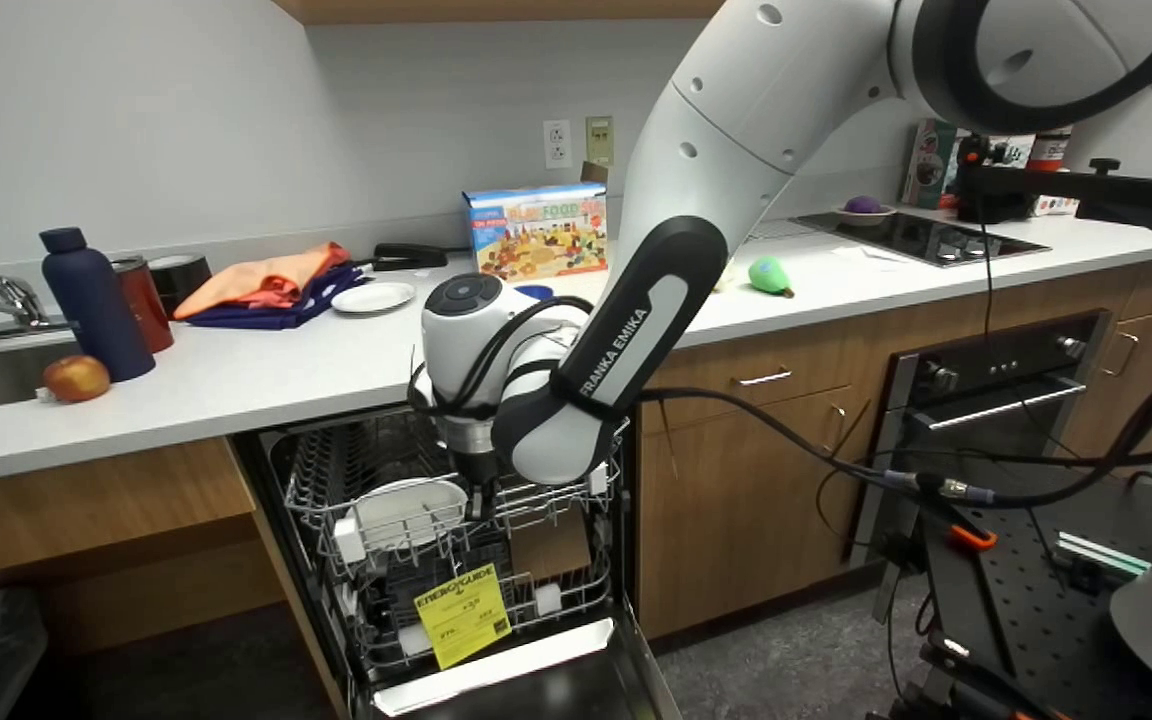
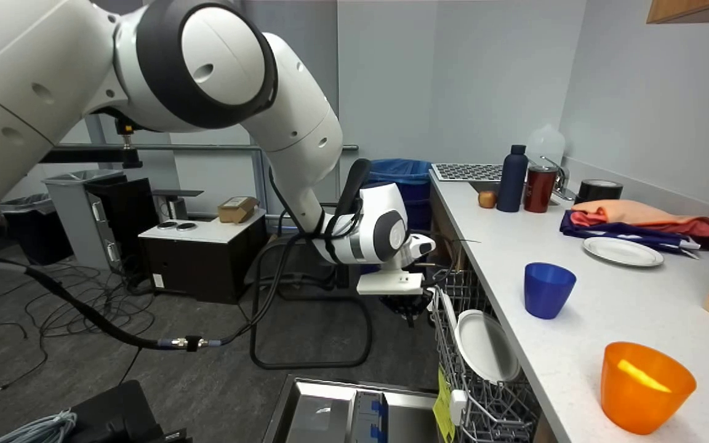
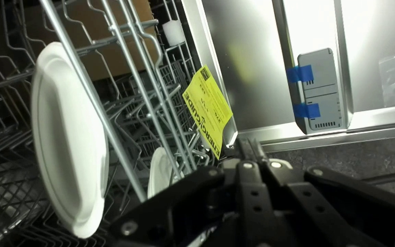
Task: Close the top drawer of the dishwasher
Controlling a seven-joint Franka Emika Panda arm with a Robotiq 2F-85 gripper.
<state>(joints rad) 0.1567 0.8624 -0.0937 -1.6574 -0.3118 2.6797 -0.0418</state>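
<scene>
Currently | pincer [image 3: 253,150] closed | just in front of extended top drawer [image 3: 93,99] | contact hard to tell

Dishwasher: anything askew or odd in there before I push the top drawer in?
The yellow label hangs tilted below the top drawer; I can't tell what holds it. Blue tape sticks to the dispenser on the open door. Both look like new-appliance leftovers, odd beside a loaded plate. I see no spill or damage.
</scene>
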